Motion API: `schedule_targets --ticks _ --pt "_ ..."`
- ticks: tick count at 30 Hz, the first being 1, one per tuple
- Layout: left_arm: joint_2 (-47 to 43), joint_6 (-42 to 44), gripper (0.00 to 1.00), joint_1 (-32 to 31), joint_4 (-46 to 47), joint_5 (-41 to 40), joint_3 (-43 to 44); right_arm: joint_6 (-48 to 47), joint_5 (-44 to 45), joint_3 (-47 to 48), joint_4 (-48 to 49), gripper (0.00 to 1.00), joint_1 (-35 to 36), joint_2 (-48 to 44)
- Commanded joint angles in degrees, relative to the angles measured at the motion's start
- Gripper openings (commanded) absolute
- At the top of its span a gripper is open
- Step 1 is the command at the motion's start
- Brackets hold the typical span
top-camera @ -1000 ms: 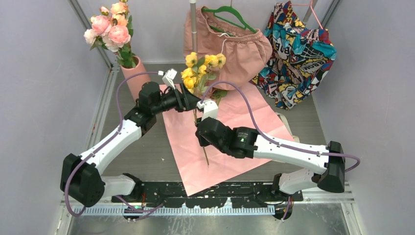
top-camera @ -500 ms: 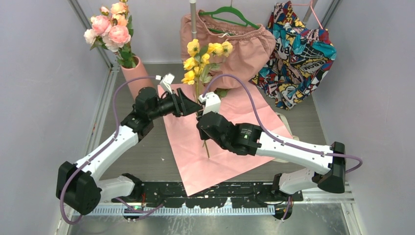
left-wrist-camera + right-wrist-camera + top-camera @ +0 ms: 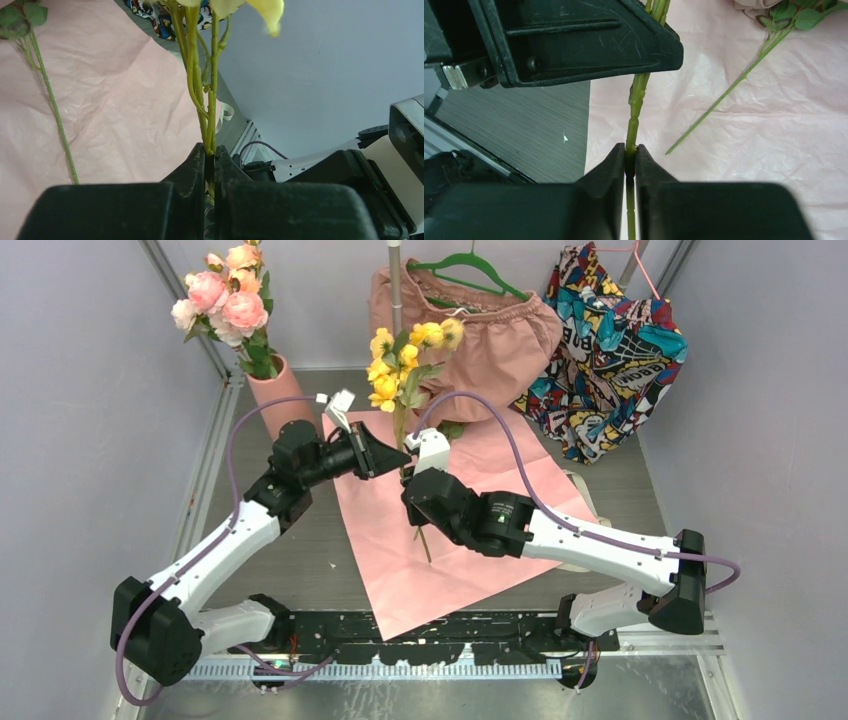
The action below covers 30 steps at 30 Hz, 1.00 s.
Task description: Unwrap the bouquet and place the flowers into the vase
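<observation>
The grey table (image 3: 300, 550) is covered across its middle by a sheet of pale pink wrapping paper (image 3: 500, 480), which is laid open and flat, with creases visible. At the far edge, pink shorts (image 3: 500, 340) are hung on a green hanger beside a thin metal pole, and a colourful printed garment (image 3: 610, 350) is draped to their right.

The vase (image 3: 275, 390) is stood upright at the far left, off the paper. Pink roses (image 3: 225, 300) are already seated in its mouth.

A sprig of yellow flowers (image 3: 405, 355) is held roughly upright above the paper, between the two arms and well apart from the vase. Its bundled green stems are pinched between the jaws of the left gripper (image 3: 210, 152), which are drawn in narrow with only the stems between them. Lower on the same stem, the right gripper (image 3: 630, 150) is clamped in the same manner, just below the left.

One loose green stem (image 3: 724, 95) with leaves is left lying on the paper.
</observation>
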Motion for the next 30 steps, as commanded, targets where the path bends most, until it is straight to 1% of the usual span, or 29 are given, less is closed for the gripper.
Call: schedule_targets --ticks 1,2,3,4,6,10,13,16,17,19,24,27,30 --pt "-0.62 8.08 0.0 0.87 -3.6 -6.19 4.03 -0.21 2.97 0.35 2.86 0.3 -0.09 -2.43" --pt "-0.69 9.96 0.0 1.1 -5.61 -7.69 5.73 -0.24 3.15 0.03 3.09 0.42 0.0 -2.97" --pt "-0.74 11.96 0.0 1.51 -7.95 -9.19 7.74 -0.27 3.29 -0.5 3.45 0.52 0.01 -3.5" --pt "-0.71 14.48 0.0 2.08 -10.27 -10.36 10.14 -0.25 3.46 -1.11 3.8 0.58 -0.05 -4.26" --pt "-0.53 18.39 0.0 3.3 -14.33 -13.54 15.19 -0.18 4.17 -2.55 4.57 0.63 -0.05 -5.87" --pt "2.25 27.42 0.0 5.37 -20.91 -24.67 28.75 -0.29 5.83 -5.62 5.42 0.63 -0.24 -9.15" --pt "6.96 35.08 0.0 7.67 -21.96 -32.11 37.18 -0.3 6.08 -7.82 6.0 0.63 -0.48 -10.79" --pt "12.43 44.25 0.0 10.35 -21.17 -37.0 44.78 -0.01 5.82 -9.63 6.49 0.63 -0.94 -11.58" --pt "14.34 45.74 0.0 11.51 -21.15 -39.17 47.22 0.01 5.52 -10.16 6.79 0.63 -1.25 -11.86" --pt "17.79 47.39 0.0 14.14 -20.48 -38.83 51.29 0.02 4.89 -10.86 6.86 0.63 -1.71 -12.22" --pt "23.53 55.61 0.0 16.89 -11.1 -40.26 54.97 -1.29 3.13 -11.31 6.37 0.63 -3.52 -13.17" --pt "27.39 57.73 0.0 18.62 -10.53 -40.99 59.52 -2.16 3.05 -10.83 4.9 0.63 -4.77 -13.83" --pt "29.36 58.22 0.0 19.86 -9.2 -40.64 61.72 -2.05 1.55 -11.67 5.36 0.63 -6.22 -14.51"
